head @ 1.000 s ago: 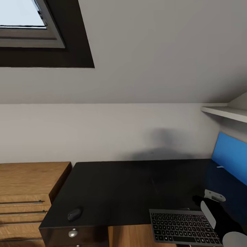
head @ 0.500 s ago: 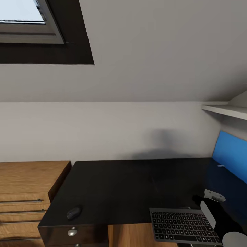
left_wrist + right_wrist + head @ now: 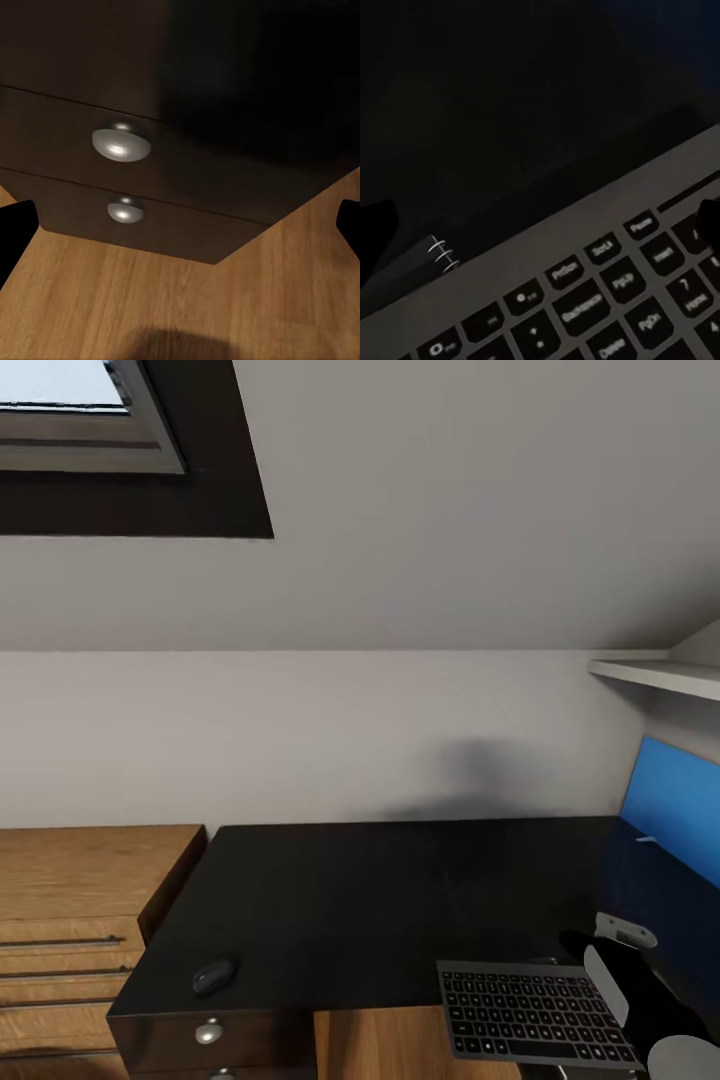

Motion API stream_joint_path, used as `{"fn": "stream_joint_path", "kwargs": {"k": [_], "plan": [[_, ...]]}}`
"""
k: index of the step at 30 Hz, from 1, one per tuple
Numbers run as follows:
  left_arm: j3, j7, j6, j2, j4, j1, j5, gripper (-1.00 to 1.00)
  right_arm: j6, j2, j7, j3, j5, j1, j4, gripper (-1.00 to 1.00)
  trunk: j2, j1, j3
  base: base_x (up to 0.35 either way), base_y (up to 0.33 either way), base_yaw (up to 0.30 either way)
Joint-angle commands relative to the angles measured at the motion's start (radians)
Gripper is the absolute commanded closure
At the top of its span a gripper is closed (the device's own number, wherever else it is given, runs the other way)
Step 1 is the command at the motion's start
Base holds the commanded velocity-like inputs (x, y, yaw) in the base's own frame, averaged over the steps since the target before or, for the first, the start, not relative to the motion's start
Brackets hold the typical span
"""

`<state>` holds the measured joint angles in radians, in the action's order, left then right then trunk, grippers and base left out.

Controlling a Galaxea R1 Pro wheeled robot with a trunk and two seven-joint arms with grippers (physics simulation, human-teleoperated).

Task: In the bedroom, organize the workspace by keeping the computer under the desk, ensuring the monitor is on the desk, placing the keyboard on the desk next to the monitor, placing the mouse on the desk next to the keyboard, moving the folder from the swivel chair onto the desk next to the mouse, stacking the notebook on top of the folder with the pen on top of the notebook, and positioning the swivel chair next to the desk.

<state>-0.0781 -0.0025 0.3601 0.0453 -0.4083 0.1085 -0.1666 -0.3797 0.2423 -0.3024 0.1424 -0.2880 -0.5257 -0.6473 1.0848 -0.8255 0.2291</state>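
From the head view, the keyboard [image 3: 540, 1013] overhangs the black table's [image 3: 380, 900] near edge, its right end under the open right gripper [image 3: 600, 960], with the mouse [image 3: 214, 976] well apart at the left corner. The left wrist view shows the left gripper [image 3: 180, 225] with jaws wide, facing the drawer unit's silver knobs [image 3: 120, 144]. In the right wrist view the jaws are wide open above the keyboard's edge beside a spiral-bound notebook [image 3: 427, 259]; this far out, it may tip off the edge.

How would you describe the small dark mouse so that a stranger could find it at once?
Start from the long black desk under the sloped grey wall, and follow it to the end beside the light wooden dresser. The small dark grey oval mouse lies near the front edge there, above a round silver drawer knob. It is rounded and far from the flat dark grey keyboard.
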Motion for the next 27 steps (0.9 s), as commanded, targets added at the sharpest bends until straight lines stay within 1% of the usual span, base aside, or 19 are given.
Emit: {"fn": "stream_joint_path", "kwargs": {"k": [1,9,27], "plan": [[-0.003,-0.001,0.002,0.001,0.000,0.001,-0.002,-1.00,-0.003,0.000,-0.007,-0.001,-0.010,0.000,-0.002,-1.00,0.008,-0.004,0.005,0.000,0.000,0.000],[-0.003,-0.001,0.003,0.001,0.000,0.001,-0.001,-1.00,-0.004,0.000,-0.007,-0.001,-0.011,0.000,-0.002,-1.00,0.064,-0.035,0.030,0.000,0.000,0.000],[-0.005,-0.002,0.003,0.001,0.002,0.001,-0.001,-1.00,-0.003,-0.004,-0.011,-0.002,-0.010,0.000,-0.002,-1.00,0.064,-0.035,0.030,0.000,0.000,0.000]]}}
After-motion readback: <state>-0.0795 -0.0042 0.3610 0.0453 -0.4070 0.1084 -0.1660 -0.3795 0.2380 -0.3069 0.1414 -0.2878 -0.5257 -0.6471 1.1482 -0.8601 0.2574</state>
